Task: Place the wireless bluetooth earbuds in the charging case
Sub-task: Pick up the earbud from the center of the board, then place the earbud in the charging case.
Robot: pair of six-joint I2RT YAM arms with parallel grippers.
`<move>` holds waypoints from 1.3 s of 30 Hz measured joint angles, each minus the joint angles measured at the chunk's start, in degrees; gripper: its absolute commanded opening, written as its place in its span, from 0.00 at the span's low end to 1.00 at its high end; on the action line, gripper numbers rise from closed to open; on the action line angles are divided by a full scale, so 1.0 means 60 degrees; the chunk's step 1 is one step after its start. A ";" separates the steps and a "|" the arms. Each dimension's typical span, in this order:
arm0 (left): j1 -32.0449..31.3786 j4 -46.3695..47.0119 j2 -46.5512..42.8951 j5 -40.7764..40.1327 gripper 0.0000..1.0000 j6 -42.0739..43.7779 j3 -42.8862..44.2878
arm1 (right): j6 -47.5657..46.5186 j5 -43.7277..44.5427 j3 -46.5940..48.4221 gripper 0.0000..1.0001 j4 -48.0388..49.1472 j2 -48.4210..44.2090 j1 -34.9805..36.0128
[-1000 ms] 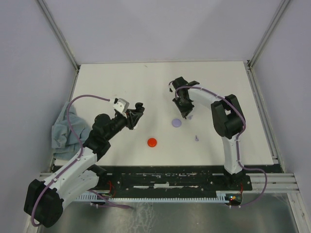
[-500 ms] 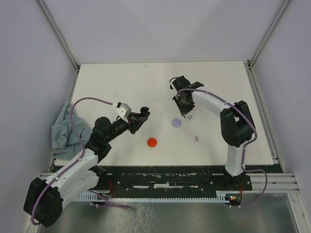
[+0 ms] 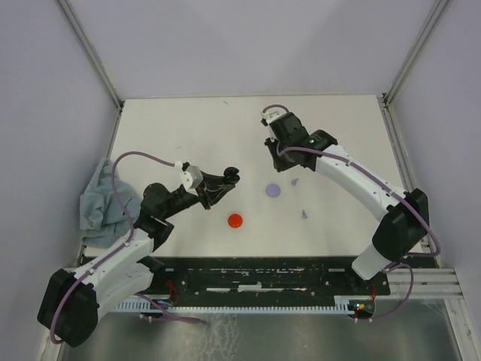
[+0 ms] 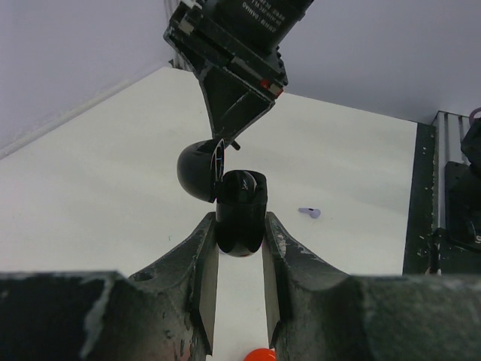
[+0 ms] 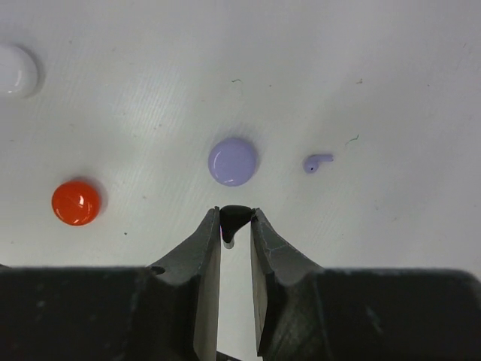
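My left gripper (image 3: pixel 228 180) is shut on an open black charging case (image 4: pixel 240 210), held in the air with its lid (image 4: pixel 198 171) hinged to the left. My right gripper (image 3: pixel 275 144) is shut on a small black earbud (image 5: pixel 234 218) and hangs above the table; in the left wrist view it (image 4: pixel 234 83) is just above and behind the black case. A lavender case (image 3: pixel 273 190) lies closed on the table, with one lavender earbud (image 3: pixel 294 181) beside it and another (image 3: pixel 304 214) nearer the front. A red case (image 3: pixel 236 220) lies closed.
A grey-blue cloth (image 3: pixel 98 201) lies crumpled at the table's left edge. A white round case (image 5: pixel 15 70) shows at the top left of the right wrist view. Walls enclose the white table (image 3: pixel 188 128) on three sides.
My left gripper has carried the black case to the right, toward the middle. My right arm has stretched out and its gripper has shifted back and a little left, still gripping the earbud.
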 measured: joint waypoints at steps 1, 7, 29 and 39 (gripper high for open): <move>-0.0018 0.0138 0.0117 0.0124 0.03 0.0011 0.0000 | 0.0055 0.0018 -0.0018 0.23 0.0011 -0.0171 0.0117; -0.0328 0.0488 0.0641 0.0481 0.03 0.0317 0.0120 | 0.0506 0.0229 -0.0109 0.23 0.0168 -0.1512 0.0991; -0.1195 0.1596 0.1071 -0.0441 0.03 0.0652 0.0437 | 0.2648 -0.0736 -0.2838 0.22 0.3570 -0.4532 0.2229; -0.1268 0.1701 0.1129 -0.0637 0.03 0.0645 0.0437 | 0.3107 -0.0612 -0.3424 0.22 0.5151 -0.4936 0.2535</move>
